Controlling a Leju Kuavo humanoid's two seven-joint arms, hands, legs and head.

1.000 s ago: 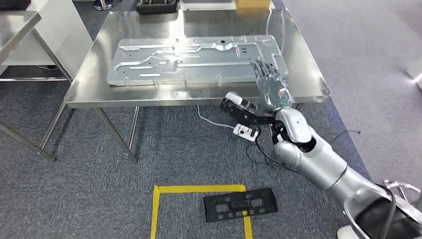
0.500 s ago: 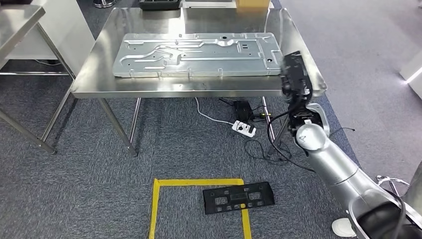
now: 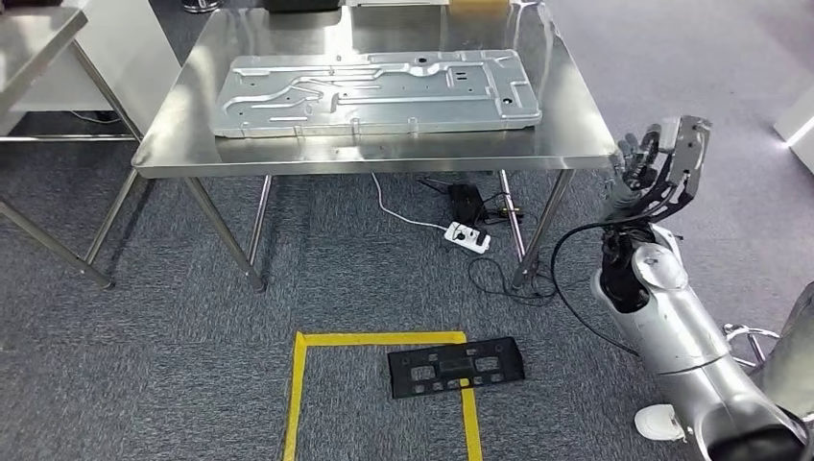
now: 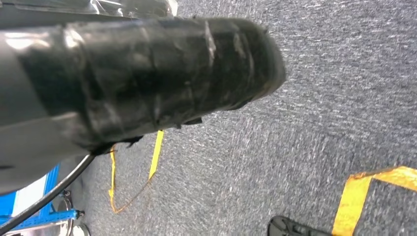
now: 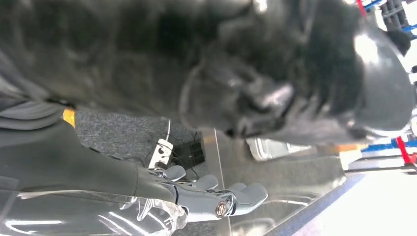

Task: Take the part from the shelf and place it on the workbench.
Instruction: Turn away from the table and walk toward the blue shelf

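The part, a large stamped silver metal panel, lies flat on the steel workbench, taking up most of its top. My right hand hangs in the air just past the workbench's right front corner, apart from the panel and the table. Its fingers are spread and nothing is in them. In the right wrist view the silver fingers stretch out with nothing held, over carpet and the table's edge.
A black perforated plate lies on the grey carpet across a yellow tape outline. A white power strip and cables sit under the workbench. Another steel table stands at the left. Yellow tape crosses the carpet.
My right hand has come off the panel's right end and swung out past the workbench's right edge, holding nothing. The panel stays flat on the workbench.
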